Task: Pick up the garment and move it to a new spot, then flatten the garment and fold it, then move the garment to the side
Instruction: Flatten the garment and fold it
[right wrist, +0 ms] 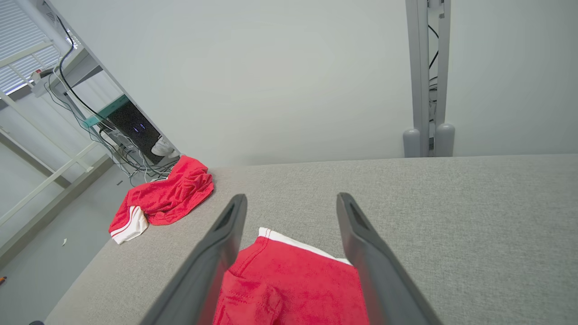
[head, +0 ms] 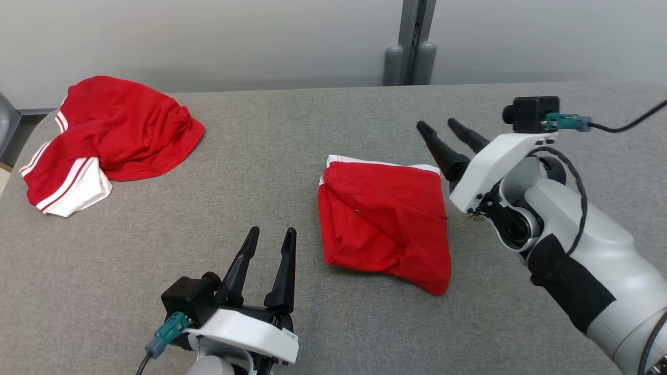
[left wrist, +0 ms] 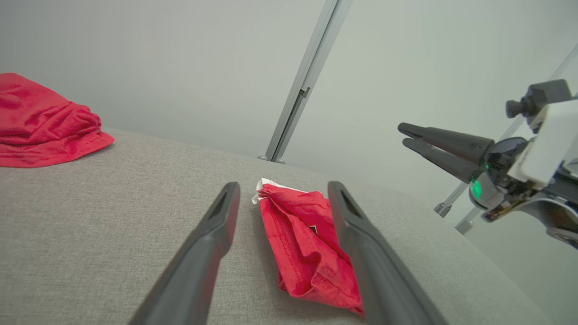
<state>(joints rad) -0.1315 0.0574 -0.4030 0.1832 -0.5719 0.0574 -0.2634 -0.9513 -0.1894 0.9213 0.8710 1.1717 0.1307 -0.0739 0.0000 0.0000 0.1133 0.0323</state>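
The folded red garment (head: 384, 221) with a white band lies in the middle of the grey table (head: 312, 130), in a rough square. My right gripper (head: 443, 127) hovers open above its far right corner, nothing between its fingers. My left gripper (head: 272, 237) stands open near the table's front, left of the garment and apart from it. In the left wrist view the garment (left wrist: 307, 243) lies between and beyond my fingers, with the right gripper (left wrist: 404, 135) raised at the right. In the right wrist view the garment (right wrist: 293, 284) lies below the open right gripper (right wrist: 289, 201).
A second red garment (head: 109, 140) with white stripes lies crumpled at the table's far left corner. A grey post (head: 411, 47) stands behind the far edge. Shelving with cables (right wrist: 113, 126) stands beyond the table's left end.
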